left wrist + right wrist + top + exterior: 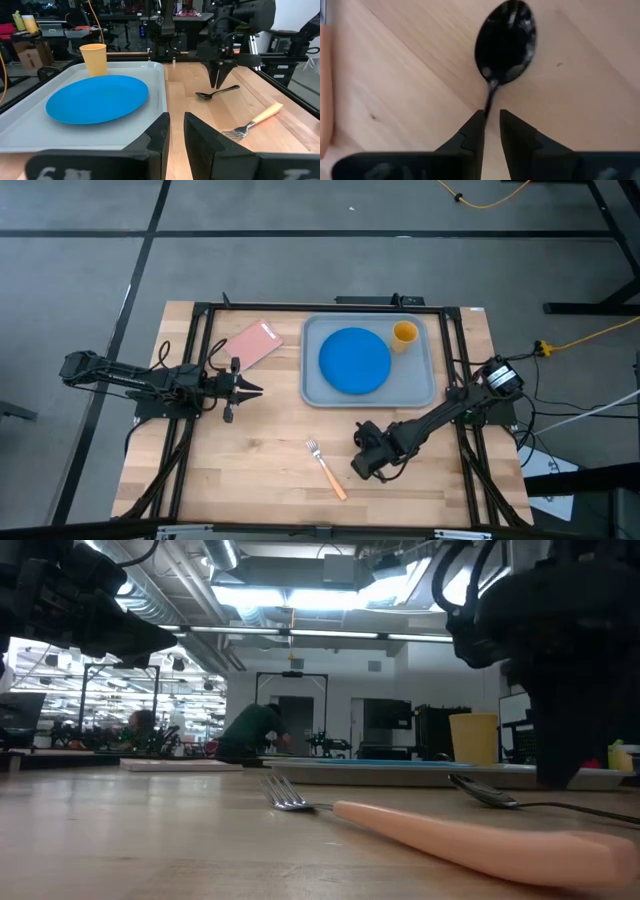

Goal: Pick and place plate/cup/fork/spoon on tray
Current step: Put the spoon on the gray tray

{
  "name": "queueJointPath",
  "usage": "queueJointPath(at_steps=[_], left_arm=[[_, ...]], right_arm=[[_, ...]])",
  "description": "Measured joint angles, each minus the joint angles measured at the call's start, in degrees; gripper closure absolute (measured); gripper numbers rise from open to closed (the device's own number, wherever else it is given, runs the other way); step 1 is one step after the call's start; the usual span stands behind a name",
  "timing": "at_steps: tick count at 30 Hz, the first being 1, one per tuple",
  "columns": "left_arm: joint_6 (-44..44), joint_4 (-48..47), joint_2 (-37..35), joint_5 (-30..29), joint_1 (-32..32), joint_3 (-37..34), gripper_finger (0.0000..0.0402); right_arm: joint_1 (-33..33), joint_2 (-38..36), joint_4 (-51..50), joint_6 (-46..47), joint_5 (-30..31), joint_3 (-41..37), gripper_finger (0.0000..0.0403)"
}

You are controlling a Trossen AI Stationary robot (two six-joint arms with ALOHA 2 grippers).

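The blue plate (354, 360) and the yellow-orange cup (404, 333) stand on the grey-blue tray (318, 392) at the table's far middle. They also show in the left wrist view: the plate (97, 98) and the cup (94, 59). The tan-handled fork (326, 468) lies flat on the wood near the front edge. The black spoon (506, 42) lies on the wood to the right of the fork. My right gripper (362, 464) stands over it, pointing down, slightly open. My left gripper (252, 390) is slightly open and empty above the table, left of the tray. My right gripper has the spoon's thin handle (489, 106) between its two open fingertips, close to the bowl. The fingers come from above, pointing down. The spoon lies on the table, bowl (204, 95) and handle both on the wood.
A pink rectangular card (252, 343) lies on the wood left of the tray. A dark frame runs along the table's sides and far edge. Bare wood lies between the fork and the tray. People and benches show in the room beyond.
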Motion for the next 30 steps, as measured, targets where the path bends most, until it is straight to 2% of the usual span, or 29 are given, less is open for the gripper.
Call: queueJointPath(at_steps=[22,30], left_arm=[[0.0,-0.2,0.0,0.0,0.0,0.0,0.0353],[0.0,-0.2,0.0,0.0,0.0,0.0,0.0353]], right_arm=[[0.0,4.5,1.5,1.2,-0.3,0.2,0.034],[0.0,4.6,0.5,1.1,-0.4,0.2,0.0392]])
